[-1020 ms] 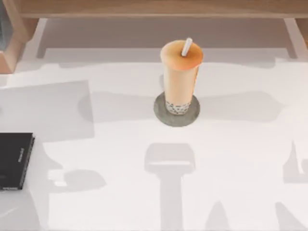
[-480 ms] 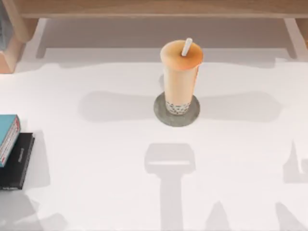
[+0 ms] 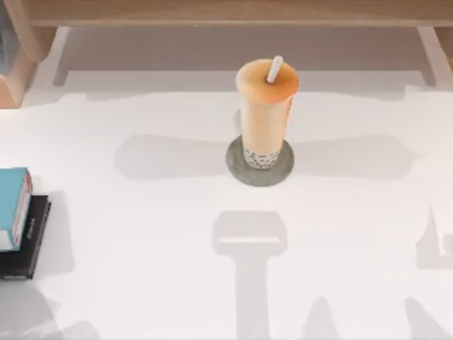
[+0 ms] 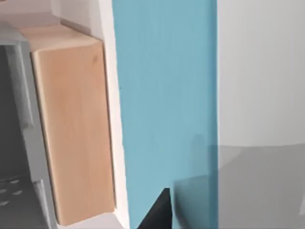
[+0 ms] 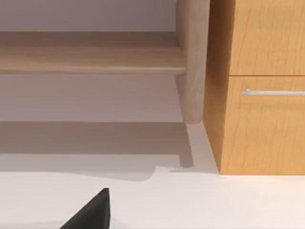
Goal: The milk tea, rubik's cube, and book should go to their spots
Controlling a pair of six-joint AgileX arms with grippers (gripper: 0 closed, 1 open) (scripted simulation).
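The milk tea [image 3: 265, 113], a tall cup of pale orange drink with dark pearls, an orange lid and a white straw, stands upright on a round grey coaster [image 3: 282, 170] at the table's middle back. My left gripper holds the teal-blue book [image 3: 13, 205] at the left edge of the table above a flat black slab [image 3: 28, 244]. Its teal cover [image 4: 167, 95] is very close in the left wrist view, where a dark tip of my left gripper [image 4: 157, 217] sits against it. A dark tip of my right gripper [image 5: 93, 212] hangs over the white table. The rubik's cube is out of view.
A wooden shelf [image 3: 226, 13] runs along the back, with a wooden upright [image 3: 18, 71] at the back left. The right wrist view shows a wooden drawer cabinet [image 5: 257, 86] beside a shelf leg [image 5: 193, 57]. Arm shadows fall across the white table [image 3: 141, 283].
The book has come in from the left edge over the black slab and has shifted slightly since half a second ago. The large shadow at left has gone. The milk tea has not moved.
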